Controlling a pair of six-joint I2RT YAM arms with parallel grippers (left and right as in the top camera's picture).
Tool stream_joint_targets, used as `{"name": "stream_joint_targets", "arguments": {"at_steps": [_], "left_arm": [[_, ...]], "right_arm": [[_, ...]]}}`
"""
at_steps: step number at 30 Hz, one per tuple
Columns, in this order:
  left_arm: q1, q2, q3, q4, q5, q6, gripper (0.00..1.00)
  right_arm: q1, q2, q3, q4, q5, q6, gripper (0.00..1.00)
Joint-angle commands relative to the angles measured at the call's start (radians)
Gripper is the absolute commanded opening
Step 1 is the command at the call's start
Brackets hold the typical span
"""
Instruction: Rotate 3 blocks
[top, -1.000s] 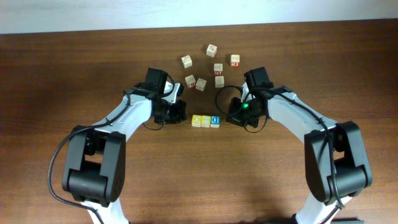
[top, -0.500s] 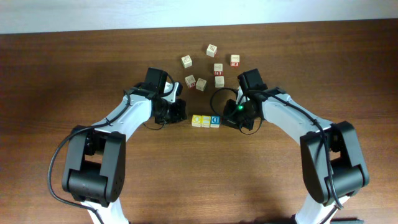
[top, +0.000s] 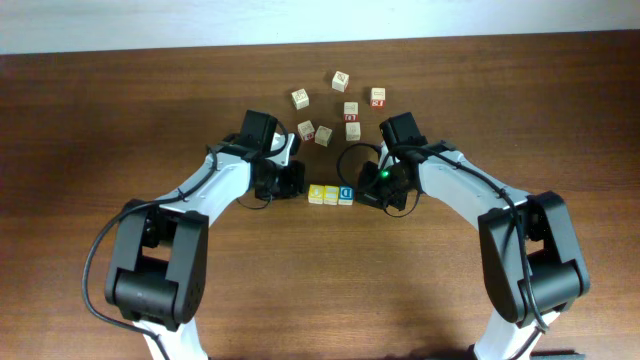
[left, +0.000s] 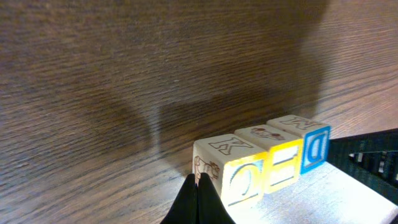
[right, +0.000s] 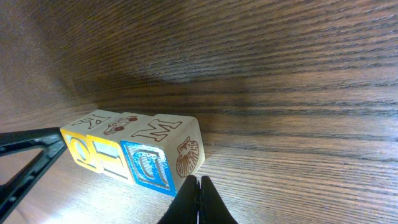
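Left pincer (left: 198, 180) and right pincer (right: 198, 182) are cropped at the bottom edge.

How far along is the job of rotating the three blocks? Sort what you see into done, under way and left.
Done: the three blocks stand touching in one row. Under way: the left gripper, shut, sits at the yellow end block; the right gripper, shut, at the blue D block; neither holds anything. Left: the turn itself, by the look of it.

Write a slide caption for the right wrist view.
Shut right pincer beside the blue D end of a row of three letter blocks on a wooden table, left pincer opposite.
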Motion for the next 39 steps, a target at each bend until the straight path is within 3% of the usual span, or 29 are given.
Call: {"name": "stream_joint_targets", "arguments": {"at_steps": [1, 39], "left_arm": [[0.001, 0.019, 0.000, 0.007, 0.000, -0.006, 0.00], [-0.032, 0.020, 0.000, 0.009, 0.076, -0.032, 0.00]], "right_arm": [[0.010, 0.009, -0.006, 0.003, 0.014, 0.008, 0.04], [0.010, 0.009, -0.006, 0.010, -0.008, -0.023, 0.04]]}}
